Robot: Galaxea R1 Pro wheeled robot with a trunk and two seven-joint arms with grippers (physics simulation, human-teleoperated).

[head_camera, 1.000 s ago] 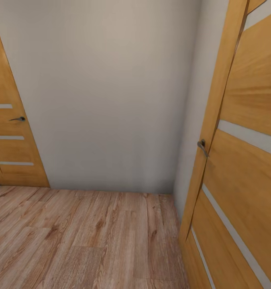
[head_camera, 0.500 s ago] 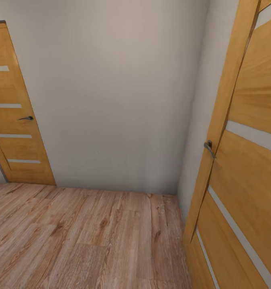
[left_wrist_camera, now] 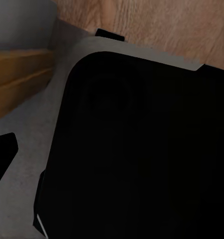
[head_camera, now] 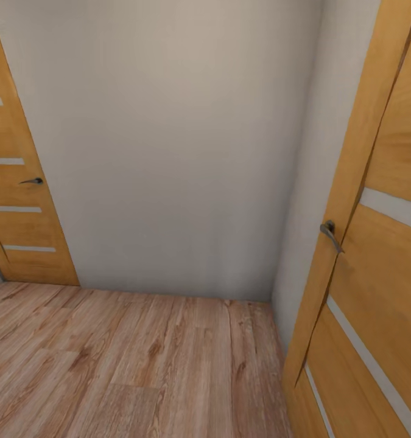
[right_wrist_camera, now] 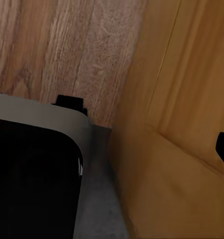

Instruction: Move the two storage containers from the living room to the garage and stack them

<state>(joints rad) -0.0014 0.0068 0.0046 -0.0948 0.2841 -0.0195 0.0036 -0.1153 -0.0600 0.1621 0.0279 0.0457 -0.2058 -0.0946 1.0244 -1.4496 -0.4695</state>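
Head cam: plain wall (head_camera: pixel 181 152) btwn two glazed wooden doors (head_camera: pixel 16 182), wood plank floor (head_camera: pixel 138 365) below. Claw state, L & R: can't tell.

Plain grey wall (head_camera: pixel 181 152) ahead; wood plank floor (head_camera: pixel 126 365); glazed wooden doors left (head_camera: pixel 16 201), right (head_camera: pixel 375 292).

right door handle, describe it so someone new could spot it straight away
Start at the plain pale wall ahead, then go to the big wooden door at the right edge. The right door handle is a grey metal lever on the door's left edge, larger and closer than the handle on the far left door.
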